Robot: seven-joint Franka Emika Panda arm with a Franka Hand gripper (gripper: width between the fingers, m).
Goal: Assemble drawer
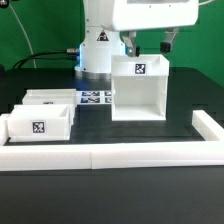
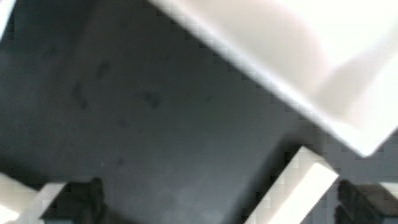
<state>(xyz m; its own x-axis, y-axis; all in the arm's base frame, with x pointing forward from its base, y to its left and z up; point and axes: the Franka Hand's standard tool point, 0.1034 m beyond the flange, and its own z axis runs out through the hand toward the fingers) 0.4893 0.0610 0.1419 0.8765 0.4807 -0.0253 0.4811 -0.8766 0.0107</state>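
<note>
The drawer's tall open-fronted white box point(image 1: 140, 92) stands upright on the black table, tag on its top edge. Two shallow white trays point(image 1: 40, 123) point(image 1: 52, 99) lie at the exterior view's left, one behind the other. My gripper point(image 1: 148, 44) hangs just above the box's top in the exterior view, open, with a finger on each side. In the blurred wrist view the gripper point(image 2: 217, 202) shows dark fingertips point(image 2: 75, 196) far apart. A white border wall runs between them, nearer one finger. A larger face of the box point(image 2: 285, 60) fills the corner.
The marker board point(image 1: 95, 98) lies flat between the trays and the box. A long low white border wall point(image 1: 110, 155) runs along the front and turns back at the exterior view's right point(image 1: 210, 125). The arm's base point(image 1: 98, 55) stands behind.
</note>
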